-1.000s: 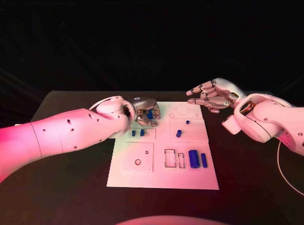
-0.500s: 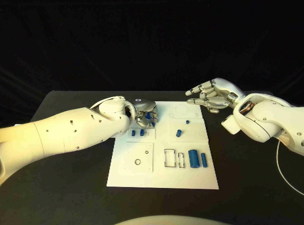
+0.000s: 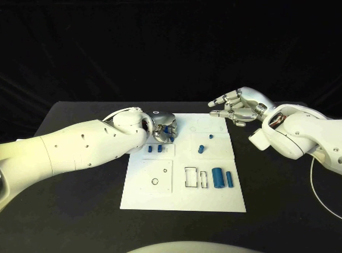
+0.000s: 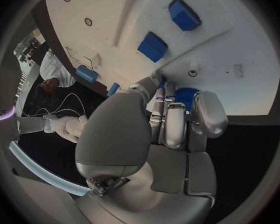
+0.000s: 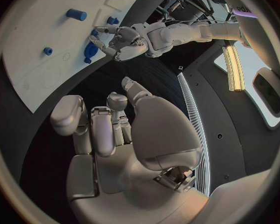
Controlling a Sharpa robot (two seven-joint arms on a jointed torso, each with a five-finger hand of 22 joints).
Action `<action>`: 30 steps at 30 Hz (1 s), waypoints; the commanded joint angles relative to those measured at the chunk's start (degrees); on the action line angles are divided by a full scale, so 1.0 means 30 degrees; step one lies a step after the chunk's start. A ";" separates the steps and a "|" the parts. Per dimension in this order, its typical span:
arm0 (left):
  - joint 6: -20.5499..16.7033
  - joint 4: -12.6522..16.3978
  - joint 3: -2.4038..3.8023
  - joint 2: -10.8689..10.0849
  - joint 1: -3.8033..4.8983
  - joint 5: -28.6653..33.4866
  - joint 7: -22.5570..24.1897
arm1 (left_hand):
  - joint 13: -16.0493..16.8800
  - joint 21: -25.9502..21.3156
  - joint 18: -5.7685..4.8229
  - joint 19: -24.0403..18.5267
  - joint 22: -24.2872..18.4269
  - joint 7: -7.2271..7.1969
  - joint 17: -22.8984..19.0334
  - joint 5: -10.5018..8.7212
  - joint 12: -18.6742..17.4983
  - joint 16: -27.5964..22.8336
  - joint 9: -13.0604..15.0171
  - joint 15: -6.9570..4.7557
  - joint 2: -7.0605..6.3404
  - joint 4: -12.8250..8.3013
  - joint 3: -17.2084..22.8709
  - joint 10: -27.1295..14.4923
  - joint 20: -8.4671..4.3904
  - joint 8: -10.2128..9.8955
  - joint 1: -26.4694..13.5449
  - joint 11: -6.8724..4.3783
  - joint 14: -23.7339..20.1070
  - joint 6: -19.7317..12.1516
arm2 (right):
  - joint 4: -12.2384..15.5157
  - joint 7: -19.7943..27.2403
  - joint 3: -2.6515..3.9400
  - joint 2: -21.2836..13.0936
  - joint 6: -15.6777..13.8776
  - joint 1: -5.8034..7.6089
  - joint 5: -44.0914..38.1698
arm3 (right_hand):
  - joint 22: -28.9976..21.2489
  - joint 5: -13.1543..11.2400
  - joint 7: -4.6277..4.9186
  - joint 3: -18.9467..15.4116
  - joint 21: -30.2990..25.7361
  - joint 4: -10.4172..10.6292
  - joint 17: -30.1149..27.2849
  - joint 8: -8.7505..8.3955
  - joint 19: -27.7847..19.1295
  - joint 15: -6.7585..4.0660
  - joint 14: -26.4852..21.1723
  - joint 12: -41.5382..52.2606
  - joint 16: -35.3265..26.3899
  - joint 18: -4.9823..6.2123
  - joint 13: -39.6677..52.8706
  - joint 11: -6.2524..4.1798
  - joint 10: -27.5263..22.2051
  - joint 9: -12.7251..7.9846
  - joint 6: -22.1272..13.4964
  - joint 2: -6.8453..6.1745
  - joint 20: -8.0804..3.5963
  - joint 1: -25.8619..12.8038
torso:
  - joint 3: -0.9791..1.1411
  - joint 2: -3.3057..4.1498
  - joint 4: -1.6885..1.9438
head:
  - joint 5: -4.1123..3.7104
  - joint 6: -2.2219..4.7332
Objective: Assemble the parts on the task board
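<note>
One blue part (image 3: 167, 128), mostly hidden, is clasped in the fingers of the left hand (image 3: 162, 132) over the far left corner of the white task board (image 3: 184, 197). Six more blue parts lie uncovered on the board. Right hand (image 3: 236, 108) hovers beyond the far right corner, fingers apart, holding nothing.

Black table (image 3: 79, 200) carries white task board (image 3: 182, 197), lying flat at centre.
</note>
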 commanded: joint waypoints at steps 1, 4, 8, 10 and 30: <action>0.0320 -0.0066 -0.0043 0.0101 -0.0120 -0.0077 -0.0073 | -0.0024 0.0139 -0.0192 0.0095 0.0103 -0.0018 0.0014 0.0051 -0.0144 0.0088 -0.0028 -0.0047 0.0234 -0.0024 0.0255 0.0209 -0.0001 -0.0097 0.0026 -0.0009 0.0814 0.0214 | -0.0020 0.0171 0.0005 0.0036 0.0178 -0.0012 0.0037 | -0.0012 0.0070 0.0071 0.0101 -0.0106 -0.0005 -0.0007 0.0112 -0.0081 -0.0096 0.0844 0.0041 -0.0081 0.0252 0.0033 -0.0005 -0.0098 -0.0024 0.0072 0.0137 -0.0005 -0.0042 | -0.0007 0.0006 -0.0003 | -0.0001 -0.0002; 0.0219 -0.0094 -0.0040 0.0148 -0.0144 -0.0013 -0.0034 | -0.0027 0.0260 -0.0211 0.0104 0.0237 -0.0001 0.0014 0.0050 -0.0174 0.0122 -0.0039 -0.0022 0.0338 -0.0071 0.0448 0.0322 0.0016 -0.0134 0.0062 -0.0021 0.0826 0.0305 | -0.0023 0.0176 0.0005 0.0048 0.0182 -0.0012 0.0040 | -0.0012 0.0070 0.0071 0.0101 -0.0106 -0.0005 -0.0007 0.0112 -0.0081 -0.0096 0.0844 0.0041 -0.0081 0.0252 0.0033 -0.0005 -0.0098 -0.0024 0.0072 0.0137 -0.0005 -0.0042 | -0.0002 0.0007 -0.0004 | 0.0001 -0.0013; 0.0155 -0.0113 -0.0037 0.0178 -0.0159 0.0042 -0.0028 | -0.0022 0.0427 -0.0245 0.0127 0.0416 0.0022 0.0005 0.0047 -0.0190 0.0147 -0.0039 0.0016 0.0419 -0.0108 0.0612 0.0462 0.0044 -0.0148 0.0066 -0.0033 0.0832 0.0431 | -0.0018 0.0178 0.0005 0.0051 0.0191 -0.0013 0.0043 | -0.0013 0.0069 0.0074 0.0103 -0.0108 0.0006 0.0007 0.0117 -0.0079 -0.0095 0.0848 0.0070 -0.0073 0.0252 0.0054 -0.0003 -0.0080 -0.0023 0.0079 0.0144 -0.0005 -0.0056 | 0.0003 0.0007 0.0003 | -0.0014 -0.0029; 0.0093 -0.0123 -0.0036 0.0184 -0.0163 0.0058 -0.0011 | 0.0022 0.0610 -0.0279 0.0160 0.0607 0.0033 0.0000 0.0043 -0.0134 0.0172 -0.0017 0.0046 0.0504 -0.0158 0.0751 0.0734 0.0068 -0.0118 0.0086 -0.0074 0.0837 0.0622 | -0.0013 0.0174 0.0005 0.0047 0.0195 -0.0013 0.0044 | -0.0003 0.0068 0.0077 0.0102 -0.0104 0.0025 0.0006 0.0123 -0.0072 -0.0094 0.0850 0.0077 -0.0075 0.0249 0.0055 0.0000 -0.0074 -0.0023 0.0087 0.0154 -0.0005 -0.0080 | 0.0004 0.0007 0.0008 | -0.0013 -0.0050; -0.1527 0.0430 0.0165 -0.0283 -0.0187 0.1002 0.0061 | 0.0416 0.1580 -0.0440 0.0262 0.1663 0.0238 -0.0114 0.0033 -0.0644 0.0327 0.0135 0.0077 0.0810 -0.1179 0.1928 0.2311 0.0092 -0.0218 0.0234 -0.0121 0.0825 0.1895 | -0.0015 0.0153 0.0005 0.0060 0.0215 -0.0014 0.0053 | 0.0001 0.0071 0.0079 0.0099 -0.0107 0.0069 0.0010 0.0133 -0.0064 -0.0090 0.0854 0.0103 -0.0079 0.0246 0.0064 0.0006 -0.0057 -0.0023 0.0099 0.0171 -0.0004 -0.0137 | -0.0010 0.0000 0.0002 | -0.0046 -0.0012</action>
